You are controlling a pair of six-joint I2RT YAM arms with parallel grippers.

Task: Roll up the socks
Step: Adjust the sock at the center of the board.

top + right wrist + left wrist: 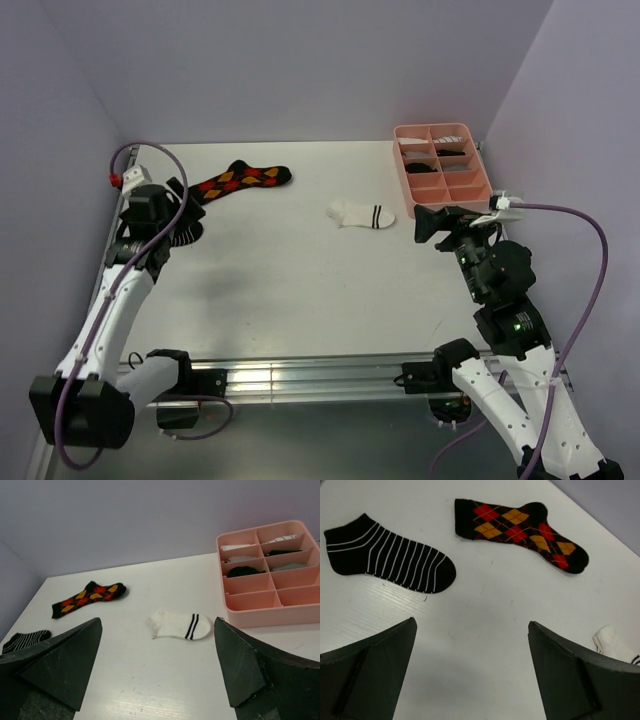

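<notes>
Nothing rolled yet, one target close to each arm

From above, the white sock (362,214) lies flat, long axis 9 to 3, cuff toward 9; the right gripper (440,222) stands near at 3, fingers apart. In the left wrist view the striped sock (390,560) lies at 11 from the left gripper (471,625), also spread and empty, with the argyle sock (520,530) at 1. We judge the right arm best lined up

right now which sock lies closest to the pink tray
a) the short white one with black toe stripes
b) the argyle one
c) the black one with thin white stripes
A: the white sock lies mid-table, just left of the pink tray, while the argyle sock and the black striped sock sit far over on the left side.
</notes>
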